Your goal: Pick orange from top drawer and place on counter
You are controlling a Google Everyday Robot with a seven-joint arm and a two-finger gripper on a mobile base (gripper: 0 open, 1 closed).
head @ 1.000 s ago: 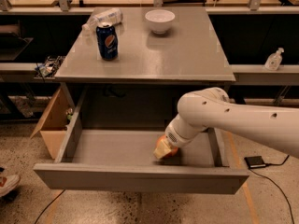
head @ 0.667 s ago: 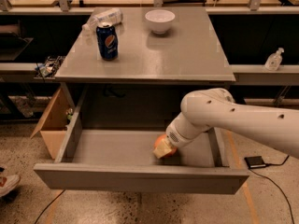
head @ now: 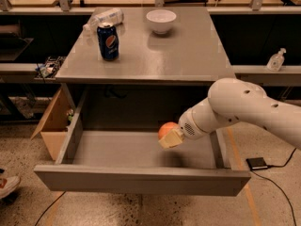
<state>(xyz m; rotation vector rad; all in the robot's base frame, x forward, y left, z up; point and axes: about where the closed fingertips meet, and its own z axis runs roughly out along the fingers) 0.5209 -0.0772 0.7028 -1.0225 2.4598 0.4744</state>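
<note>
The top drawer (head: 141,179) of the grey cabinet is pulled out, and its flat bottom is bare. My gripper (head: 169,134), at the end of the white arm coming in from the right, is shut on the orange (head: 166,128). It holds the orange above the drawer floor on the right side, below the level of the counter (head: 178,51). One cream finger (head: 171,139) covers the lower part of the fruit.
On the counter stand a blue soda can (head: 107,41) at the left, a white bowl (head: 161,21) at the back and a plastic bottle (head: 104,19) lying behind the can. A cardboard box (head: 51,126) sits left of the drawer. A black device (head: 258,163) lies on the floor at right.
The gripper has risen with the orange, from the drawer floor to well above it. The drawer and the things on the counter have not moved.
</note>
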